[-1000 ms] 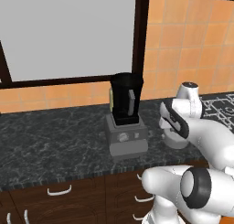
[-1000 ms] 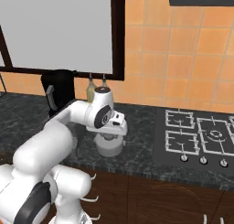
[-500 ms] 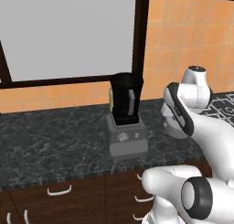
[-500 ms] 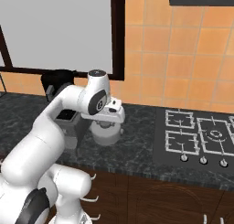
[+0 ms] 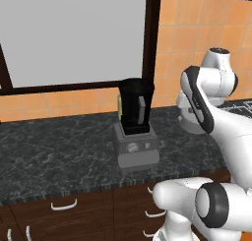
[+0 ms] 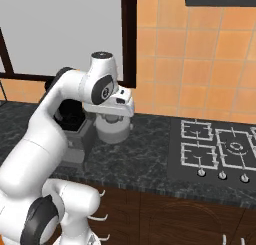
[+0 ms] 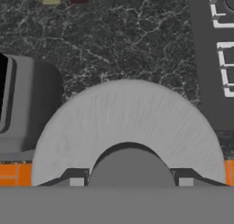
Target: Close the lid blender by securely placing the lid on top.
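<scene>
1. Left base view: blender (image 5: 135, 127) stands on the dark counter (image 5: 54, 154), jar top uncovered.
2. Right of it, lid (image 6: 113, 127) hangs above the counter — off the jar.
3. Hand view: gripper (image 7: 128, 181) clamped on the lid's knob; stovetop (image 7: 212, 58) at far right.

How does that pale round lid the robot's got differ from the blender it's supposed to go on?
The lid is a low, light-grey disc with a central knob; the blender is a tall black jar on a boxy grey base. The lid is off the counter, its knob pinched in the robot's hand; the blender stands on the counter, jar open on top. Both have round tops.
</scene>
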### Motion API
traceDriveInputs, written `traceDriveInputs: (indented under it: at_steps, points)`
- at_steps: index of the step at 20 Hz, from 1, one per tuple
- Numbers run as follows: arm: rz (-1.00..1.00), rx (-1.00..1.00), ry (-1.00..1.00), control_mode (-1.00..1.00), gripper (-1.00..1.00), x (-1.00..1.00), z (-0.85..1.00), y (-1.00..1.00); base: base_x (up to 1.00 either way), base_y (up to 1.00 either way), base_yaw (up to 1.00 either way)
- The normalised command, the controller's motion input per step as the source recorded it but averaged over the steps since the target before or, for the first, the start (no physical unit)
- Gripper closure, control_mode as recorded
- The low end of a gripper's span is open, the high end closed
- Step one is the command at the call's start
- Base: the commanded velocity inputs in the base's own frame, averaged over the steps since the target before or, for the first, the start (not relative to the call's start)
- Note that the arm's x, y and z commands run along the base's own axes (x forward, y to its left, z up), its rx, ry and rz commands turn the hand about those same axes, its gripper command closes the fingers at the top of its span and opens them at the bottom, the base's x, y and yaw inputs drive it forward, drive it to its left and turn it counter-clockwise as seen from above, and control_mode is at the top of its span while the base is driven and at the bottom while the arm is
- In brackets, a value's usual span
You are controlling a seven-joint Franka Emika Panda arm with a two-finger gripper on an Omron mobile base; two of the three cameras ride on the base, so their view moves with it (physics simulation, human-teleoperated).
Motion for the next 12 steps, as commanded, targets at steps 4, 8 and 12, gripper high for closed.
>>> traceDriveInputs:
  at_steps: [4, 8, 12]
  points:
    - [0.0, 0.0, 0.0, -1.0, 1.0, 0.0, 0.96, 0.14, 0.0, 0.0, 0.0]
    - [0.0, 0.0, 0.0, -1.0, 1.0, 0.0, 0.88, 0.19, 0.0, 0.0, 0.0]
    - [0.0, 0.0, 0.0, -1.0, 1.0, 0.0, 0.77, 0.25, 0.0, 0.0, 0.0]
